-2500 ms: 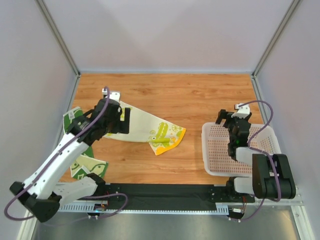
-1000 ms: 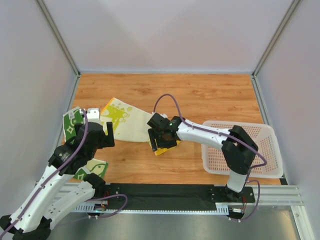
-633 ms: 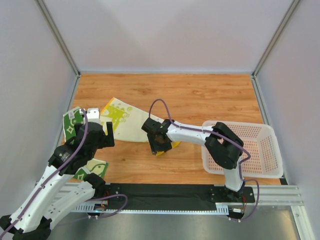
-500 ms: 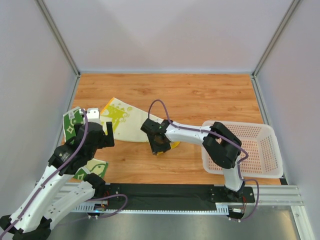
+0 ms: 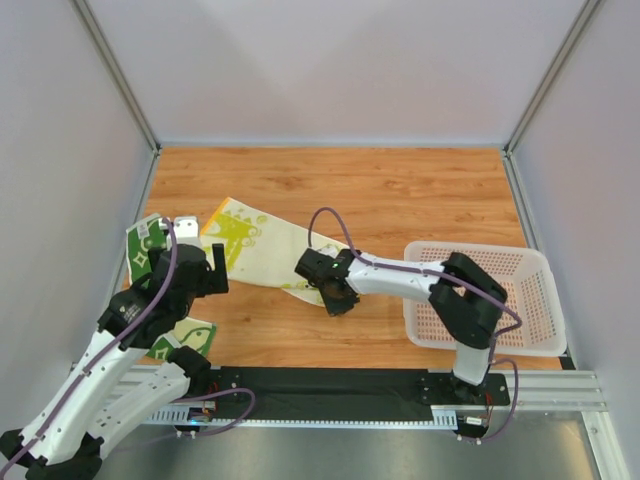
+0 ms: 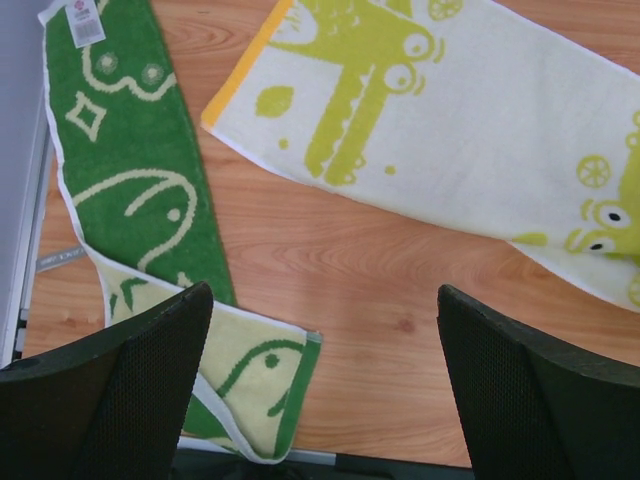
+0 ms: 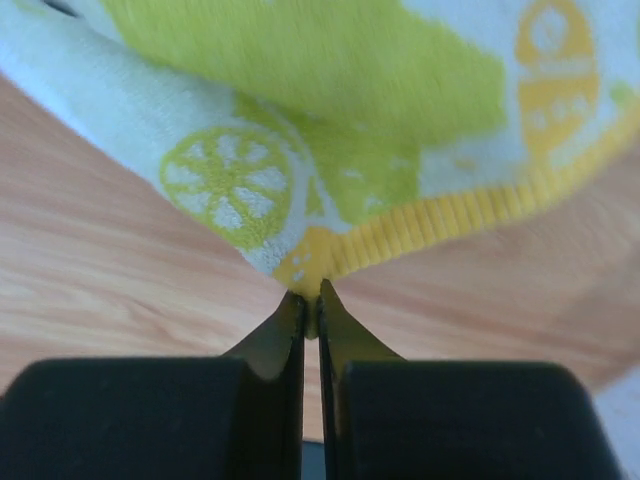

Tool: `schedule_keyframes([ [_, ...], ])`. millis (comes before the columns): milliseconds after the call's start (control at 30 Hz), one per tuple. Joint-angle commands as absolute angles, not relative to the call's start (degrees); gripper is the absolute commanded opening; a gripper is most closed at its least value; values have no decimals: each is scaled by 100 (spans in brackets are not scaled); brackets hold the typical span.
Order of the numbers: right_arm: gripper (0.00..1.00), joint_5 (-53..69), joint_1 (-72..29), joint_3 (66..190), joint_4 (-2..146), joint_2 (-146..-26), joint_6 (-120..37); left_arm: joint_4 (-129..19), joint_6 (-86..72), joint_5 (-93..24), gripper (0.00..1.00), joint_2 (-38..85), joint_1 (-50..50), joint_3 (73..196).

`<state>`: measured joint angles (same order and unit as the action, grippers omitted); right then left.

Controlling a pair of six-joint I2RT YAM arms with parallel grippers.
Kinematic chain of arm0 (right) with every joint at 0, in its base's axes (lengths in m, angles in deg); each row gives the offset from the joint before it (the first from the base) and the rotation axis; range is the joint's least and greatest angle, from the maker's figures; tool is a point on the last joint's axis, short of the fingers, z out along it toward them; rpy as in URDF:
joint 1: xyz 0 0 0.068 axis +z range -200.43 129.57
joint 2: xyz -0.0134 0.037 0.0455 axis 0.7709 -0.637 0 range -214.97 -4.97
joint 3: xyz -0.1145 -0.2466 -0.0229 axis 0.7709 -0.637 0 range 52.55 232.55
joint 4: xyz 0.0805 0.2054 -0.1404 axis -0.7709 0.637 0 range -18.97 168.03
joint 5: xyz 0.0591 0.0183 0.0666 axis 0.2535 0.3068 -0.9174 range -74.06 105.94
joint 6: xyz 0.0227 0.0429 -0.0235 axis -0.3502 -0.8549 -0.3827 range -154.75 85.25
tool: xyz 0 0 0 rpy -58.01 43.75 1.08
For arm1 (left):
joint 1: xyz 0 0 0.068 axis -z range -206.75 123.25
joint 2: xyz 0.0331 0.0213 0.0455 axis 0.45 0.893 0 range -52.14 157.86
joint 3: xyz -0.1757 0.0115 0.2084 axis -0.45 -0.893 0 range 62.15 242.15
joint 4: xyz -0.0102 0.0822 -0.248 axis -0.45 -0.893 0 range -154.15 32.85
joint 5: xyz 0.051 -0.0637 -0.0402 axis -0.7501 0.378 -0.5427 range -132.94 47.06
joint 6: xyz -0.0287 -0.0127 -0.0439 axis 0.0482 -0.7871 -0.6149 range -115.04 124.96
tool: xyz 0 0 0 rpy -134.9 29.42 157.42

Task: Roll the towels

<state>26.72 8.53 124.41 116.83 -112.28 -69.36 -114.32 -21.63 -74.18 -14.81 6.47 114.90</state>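
The right hand (image 5: pixel 338 294) is clenched on the near corner of the pale yellow towel (image 5: pixel 258 248), its fingertips (image 7: pixel 287 322) pressed flat together on the yellow hem (the cloth is nipped only at the very tips, so the hold looks thin). That towel lies spread on the worktop (image 5: pixel 400 195) left of centre, slanting from the far left toward the middle. The dark green towel (image 5: pixel 143 247) lies along the left edge, partly under the left arm, with its near end folded to show a paler side. The left hand (image 5: pixel 215 262) hovers released, fingers wide apart and holding nothing, above the strip of wood between the two towels. The white basket (image 5: pixel 520 290) sits well apart on the right. Nothing is rolled yet, and this looks like straightening the towel out before the first roll. The next move probably calls for drawing the hem out flat on the worktop, with the left hand pinning the far end against sliding.
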Motion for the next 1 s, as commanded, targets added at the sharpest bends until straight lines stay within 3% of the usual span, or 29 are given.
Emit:
schedule_keyframes([
  [0, 0, 3202, 881, 12024, 12560, -9992, -6762, -11349, -2176, -7520, 100, -1417, 604, 11532],
  [67, 1, 3246, 881, 11725, 12997, -9334, -6736, -11358, -2220, -7546, 100, -1260, 604, 11585],
  [167, 21, 3246, 881, 11532, 13560, -8814, -6814, -11288, -2273, -7563, 100, -857, 595, 11778],
  [200, 34, 3237, 881, 11479, 13641, -8708, -6910, -11183, -2238, -7546, 100, -715, 586, 11927],
  [233, 67, 3229, 881, 11461, 13694, -8619, -6946, -11130, -2194, -7502, 100, -566, 551, 12006],
  [300, 88, 3272, 880, 11487, 13774, -8348, -7043, -10946, -2106, -7362, 100, -91, 420, 12260],
  [333, 91, 3307, 872, 11522, 13791, -8285, -7069, -10893, -2080, -7274, 100, 76, 341, 12349],
  [500, 93, 2983, 443, 11855, 13537, -8065, -6947, -10270, -1895, -5783, 99, 1341, -555, 12910],
  [967, 91, 2535, 19, 12190, 13431, -7959, -6613, -10030, -1508, -5050, 87, 5578, -1796, 15187],
])
